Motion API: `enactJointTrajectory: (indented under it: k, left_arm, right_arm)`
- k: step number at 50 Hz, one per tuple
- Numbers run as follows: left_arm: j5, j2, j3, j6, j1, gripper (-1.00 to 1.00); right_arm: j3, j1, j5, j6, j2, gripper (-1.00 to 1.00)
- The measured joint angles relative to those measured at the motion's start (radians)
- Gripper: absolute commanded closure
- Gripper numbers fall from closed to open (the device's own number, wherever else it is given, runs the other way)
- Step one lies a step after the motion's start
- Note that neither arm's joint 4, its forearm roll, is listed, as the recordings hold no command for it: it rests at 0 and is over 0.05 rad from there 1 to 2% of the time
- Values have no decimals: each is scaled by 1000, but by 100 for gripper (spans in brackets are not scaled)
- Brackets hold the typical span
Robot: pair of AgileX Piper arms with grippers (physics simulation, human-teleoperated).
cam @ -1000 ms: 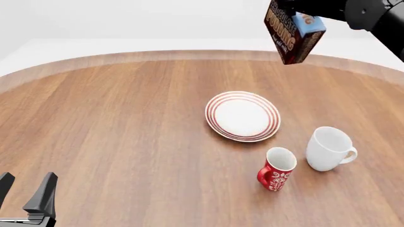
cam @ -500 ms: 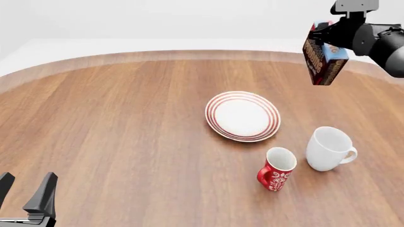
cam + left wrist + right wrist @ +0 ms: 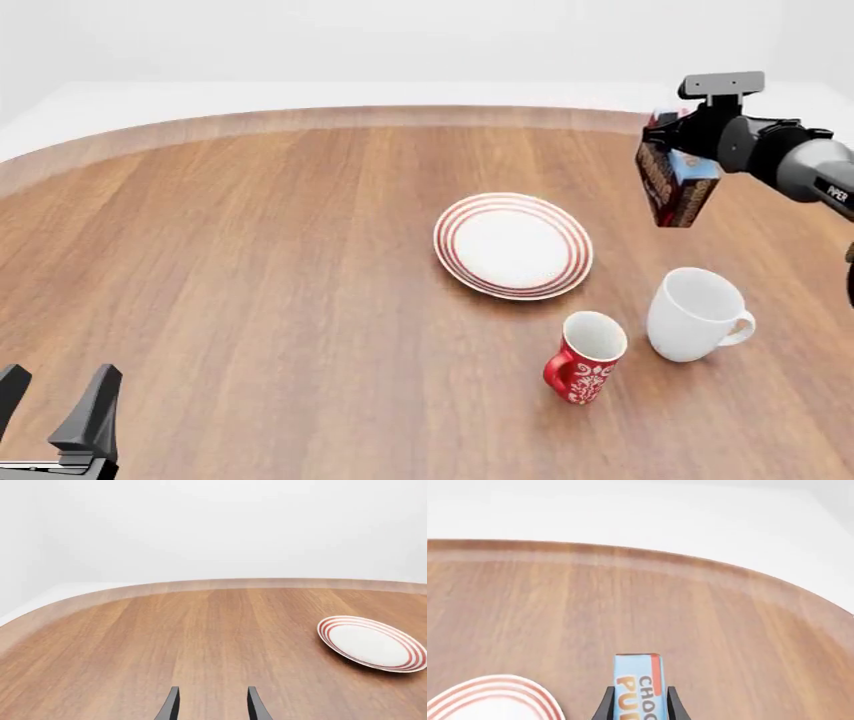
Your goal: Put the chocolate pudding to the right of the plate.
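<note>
The chocolate pudding (image 3: 677, 183), a brown carton with a light blue face, hangs in the air to the right of the plate (image 3: 513, 245) and a bit farther back. My right gripper (image 3: 683, 150) is shut on it. In the right wrist view the pudding (image 3: 638, 685) stands between the two dark fingers, and the plate (image 3: 490, 700) shows at the picture's edge. My left gripper (image 3: 54, 405) rests at the near left corner, open and empty. The left wrist view shows its gripper (image 3: 212, 702) over bare wood with the plate (image 3: 371, 643) off to one side.
A plain white mug (image 3: 695, 313) stands near and right of the plate. A red patterned mug (image 3: 586, 356) stands just left of it, nearer to me. The round table's far rim (image 3: 400, 117) curves behind the plate.
My right gripper has carried the pudding to the right and then down, from high above the table's far edge to a spot lower and closer to the plate's right side. The left arm is still.
</note>
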Motion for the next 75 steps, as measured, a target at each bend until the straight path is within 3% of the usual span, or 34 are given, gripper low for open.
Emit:
enactJointTrajectory:
  k: [54, 55, 75]
  left_arm:
    - [0, 0, 0, 0, 0, -100]
    - [0, 0, 0, 0, 0, -100]
    - [0, 0, 0, 0, 0, -100]
  right_arm:
    - [50, -12, -66, -18, 116, 100]
    - [50, -13, -66, -18, 117, -100]
    - [17, -9, -17, 10, 71, -100]
